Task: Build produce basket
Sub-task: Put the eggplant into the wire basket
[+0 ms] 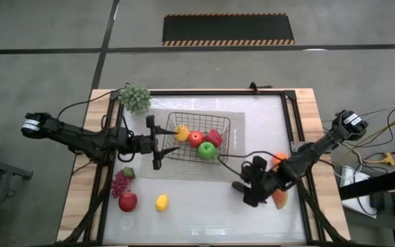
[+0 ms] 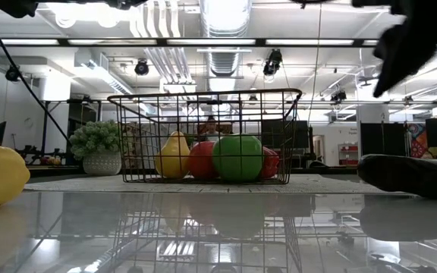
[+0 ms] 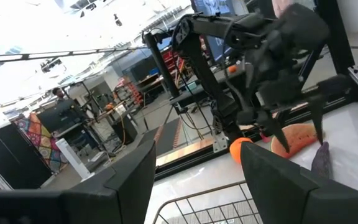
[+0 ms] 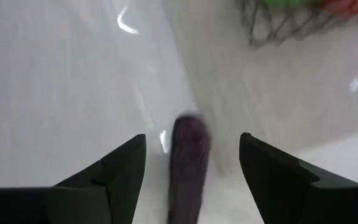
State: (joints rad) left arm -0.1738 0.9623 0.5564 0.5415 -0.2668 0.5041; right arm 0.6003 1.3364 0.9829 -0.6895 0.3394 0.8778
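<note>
Wire-mesh basket sat at the table's centre, its open grid holding a yellow pear, red apple, smooth green fruit and red pepper. Right end effector, lower right of the high view, had its fingers spread over a blurred, elongated purple eggplant, untouched between them. Left end effector hovered with fingers apart at the basket's left edge, empty.

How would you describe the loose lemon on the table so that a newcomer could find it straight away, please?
Start from the wire basket in the middle of the table, then look toward the near left corner, where a few fruits lie loose. The lemon lies just right of the red apple and below the grapes. It is the only yellow piece outside the basket.
</note>
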